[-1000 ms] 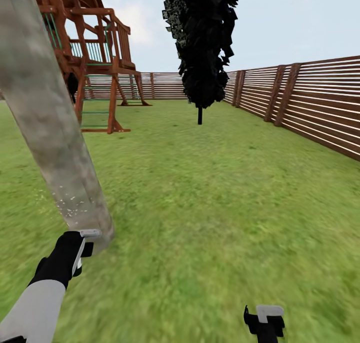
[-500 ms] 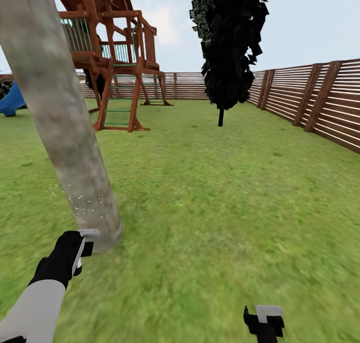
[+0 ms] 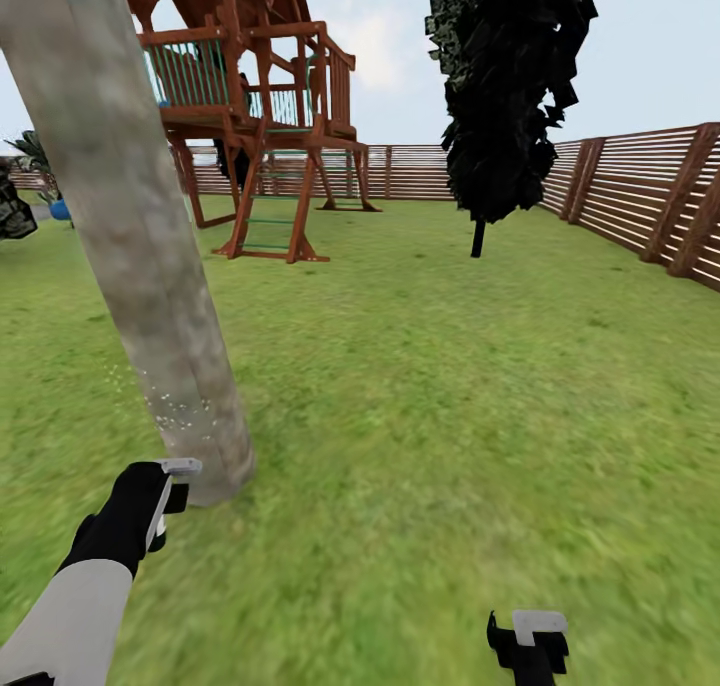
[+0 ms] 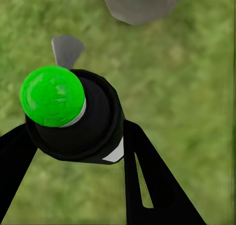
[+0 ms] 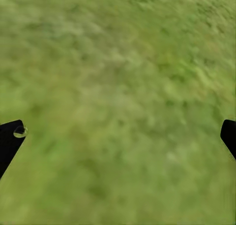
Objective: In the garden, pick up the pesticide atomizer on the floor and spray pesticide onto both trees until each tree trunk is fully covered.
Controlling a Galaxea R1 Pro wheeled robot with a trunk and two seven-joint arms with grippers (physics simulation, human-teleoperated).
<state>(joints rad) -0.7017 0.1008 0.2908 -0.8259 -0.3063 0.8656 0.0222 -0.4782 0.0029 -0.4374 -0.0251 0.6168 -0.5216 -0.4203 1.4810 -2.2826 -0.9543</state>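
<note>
L tool [image 4: 73,136] is clamped on the pesticide atomizer [image 4: 73,114], nozzle aimed at the tree trunk [image 3: 150,266] just ahead, its upright axis leaning slightly. R tool [image 5: 118,136] is spread wide, empty, over grass; L arm nearer.

A back garden, open to a pale sky. Green lawn [image 3: 450,386] runs to a brown slat fence [image 3: 640,201] along the right and far sides. A wooden play tower [image 3: 255,116] with a ladder stands on the grass, beside a dark conifer [image 3: 515,86] and a thick grey-brown trunk [image 3: 130,226].
</note>
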